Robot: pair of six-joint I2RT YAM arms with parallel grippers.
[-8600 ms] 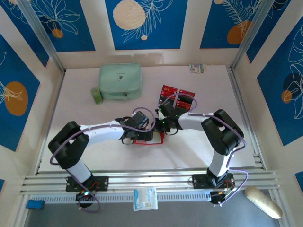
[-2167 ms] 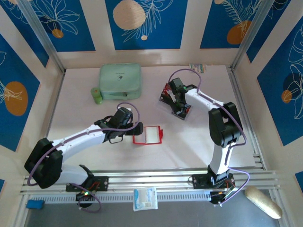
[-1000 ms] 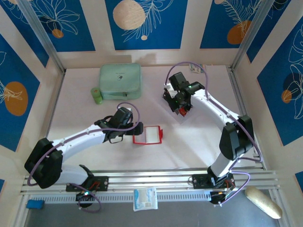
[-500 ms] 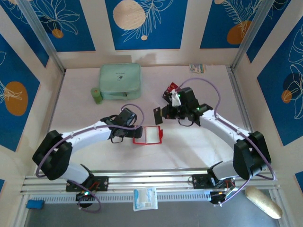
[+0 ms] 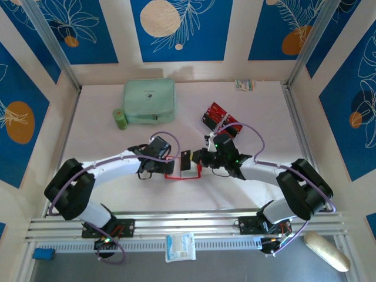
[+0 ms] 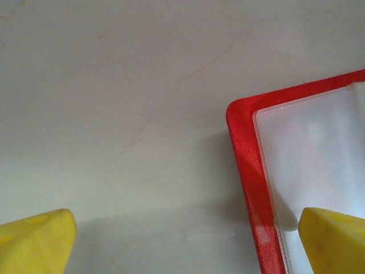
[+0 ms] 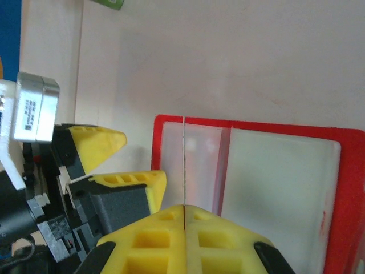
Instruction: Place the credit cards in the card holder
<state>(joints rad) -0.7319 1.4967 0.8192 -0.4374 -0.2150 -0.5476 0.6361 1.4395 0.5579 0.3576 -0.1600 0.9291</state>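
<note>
The right gripper (image 7: 183, 212) has its yellow fingers pressed together on one card (image 7: 183, 160), pinched edge-on and standing upright just above the left clear sleeve of the open red card holder (image 7: 251, 124). It's lined up, but not in yet. The left gripper (image 6: 185, 242) is spread wide at the holder's left edge, one fingertip (image 6: 333, 240) over the sleeve's corner, looking ready to pin it down.

The sleeves look pale and empty from here, so I'd call this the first card going in. The rest of the cards (image 5: 220, 117) lie in a small red-and-black bunch further back on the right, well apart from the holder, so plenty is left to do.

The table (image 5: 100, 141) is pale and lightly scuffed. A mint-green zip case (image 5: 148, 101) sits at the back left with a small green roll (image 5: 120, 118) just beside it. Blue leaf-print panels (image 5: 176, 29) wall the cell in.
</note>
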